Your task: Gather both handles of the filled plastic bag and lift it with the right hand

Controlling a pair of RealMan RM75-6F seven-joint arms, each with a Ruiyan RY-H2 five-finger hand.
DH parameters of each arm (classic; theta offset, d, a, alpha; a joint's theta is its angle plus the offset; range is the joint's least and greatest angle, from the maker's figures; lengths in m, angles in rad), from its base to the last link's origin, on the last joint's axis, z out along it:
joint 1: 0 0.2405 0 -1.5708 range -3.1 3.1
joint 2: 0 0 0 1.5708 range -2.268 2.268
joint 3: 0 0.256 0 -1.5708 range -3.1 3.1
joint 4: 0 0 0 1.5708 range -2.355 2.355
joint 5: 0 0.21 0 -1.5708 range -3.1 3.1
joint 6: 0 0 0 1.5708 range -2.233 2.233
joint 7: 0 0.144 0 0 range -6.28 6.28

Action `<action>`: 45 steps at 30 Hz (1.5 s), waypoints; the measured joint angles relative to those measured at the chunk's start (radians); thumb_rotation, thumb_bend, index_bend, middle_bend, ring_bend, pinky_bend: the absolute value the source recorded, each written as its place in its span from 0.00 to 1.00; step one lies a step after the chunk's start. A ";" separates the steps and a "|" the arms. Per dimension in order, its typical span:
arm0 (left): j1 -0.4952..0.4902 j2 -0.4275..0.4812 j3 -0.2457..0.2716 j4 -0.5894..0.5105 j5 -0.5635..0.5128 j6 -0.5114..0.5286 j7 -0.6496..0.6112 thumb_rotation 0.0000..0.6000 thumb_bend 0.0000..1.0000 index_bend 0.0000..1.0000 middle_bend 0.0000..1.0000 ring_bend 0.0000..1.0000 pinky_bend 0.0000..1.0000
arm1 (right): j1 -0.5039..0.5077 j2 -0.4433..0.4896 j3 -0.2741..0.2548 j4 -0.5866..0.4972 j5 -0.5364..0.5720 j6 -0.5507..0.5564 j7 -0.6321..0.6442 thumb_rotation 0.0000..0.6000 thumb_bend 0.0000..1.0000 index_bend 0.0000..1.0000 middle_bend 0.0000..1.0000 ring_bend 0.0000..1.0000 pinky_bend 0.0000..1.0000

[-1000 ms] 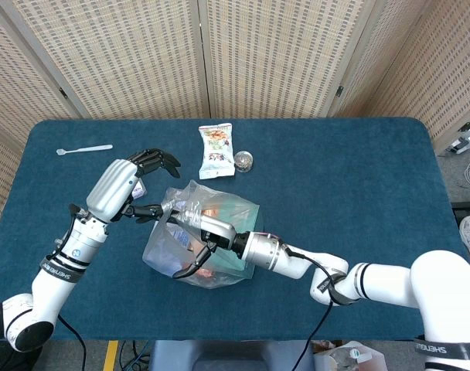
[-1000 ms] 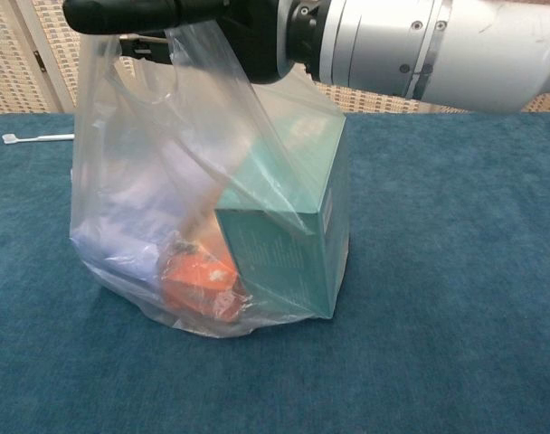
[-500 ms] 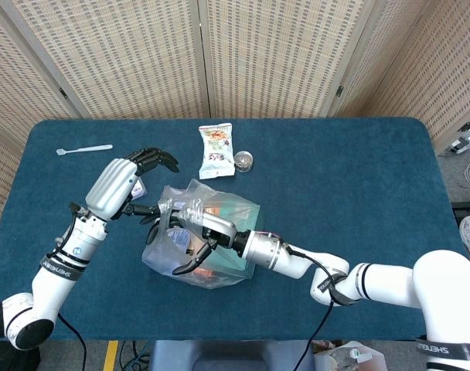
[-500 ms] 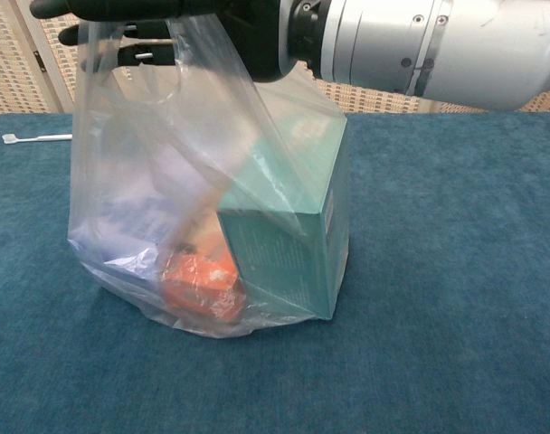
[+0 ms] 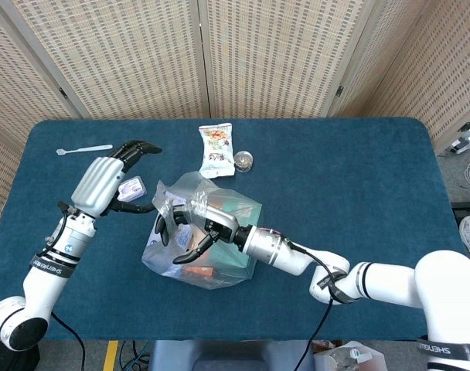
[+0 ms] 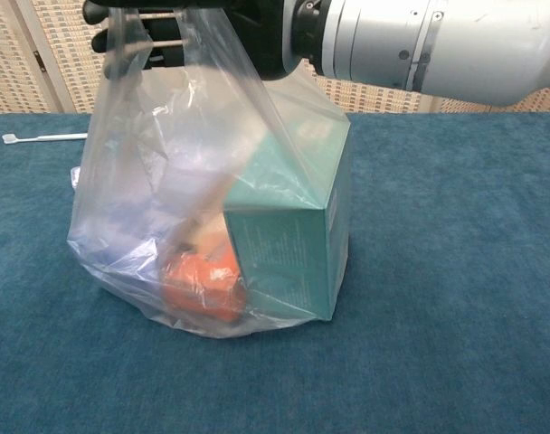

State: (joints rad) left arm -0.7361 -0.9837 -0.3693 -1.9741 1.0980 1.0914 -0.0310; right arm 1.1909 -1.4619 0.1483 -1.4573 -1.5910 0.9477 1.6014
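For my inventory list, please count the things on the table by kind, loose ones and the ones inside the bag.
Plastic bag: 1
Teal box: 1, in the bag
Orange packet: 1, in the bag
Blue-and-white pack: 1, in the bag
Snack packet: 1
White toothbrush: 1
Small jar: 1
Small purple-and-white box: 1
Total: 8

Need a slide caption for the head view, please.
Right hand gathers the handles of the filled plastic bag on the blue table; left hand hovers open beside it.
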 measured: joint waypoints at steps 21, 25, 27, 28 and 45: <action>0.136 0.146 -0.010 -0.032 -0.081 0.088 -0.038 1.00 0.00 0.18 0.16 0.11 0.19 | -0.006 -0.017 0.022 0.024 0.005 0.002 0.211 1.00 0.01 0.47 0.55 0.46 0.44; 0.161 0.152 0.002 -0.030 -0.048 0.106 -0.047 1.00 0.00 0.18 0.16 0.11 0.19 | -0.002 -0.027 0.026 0.043 0.001 0.004 0.310 1.00 0.01 0.48 0.55 0.46 0.44; 0.170 0.153 0.009 -0.030 -0.034 0.112 -0.048 1.00 0.00 0.18 0.16 0.11 0.19 | 0.000 -0.031 0.028 0.054 -0.002 0.006 0.370 1.00 0.01 0.48 0.55 0.46 0.44; 0.177 0.154 0.014 -0.032 -0.025 0.116 -0.050 1.00 0.00 0.18 0.16 0.11 0.19 | 0.001 -0.033 0.028 0.059 -0.004 0.008 0.398 1.00 0.01 0.48 0.55 0.46 0.44; 0.247 0.156 0.044 -0.034 0.054 0.163 -0.089 1.00 0.00 0.18 0.16 0.11 0.19 | 0.033 -0.041 0.039 0.127 0.002 -0.001 0.716 1.00 0.01 0.48 0.56 0.47 0.54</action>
State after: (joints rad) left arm -0.4896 -0.8282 -0.3253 -2.0085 1.1517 1.2543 -0.1199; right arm 1.2237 -1.5025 0.1877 -1.3300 -1.5895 0.9463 2.3179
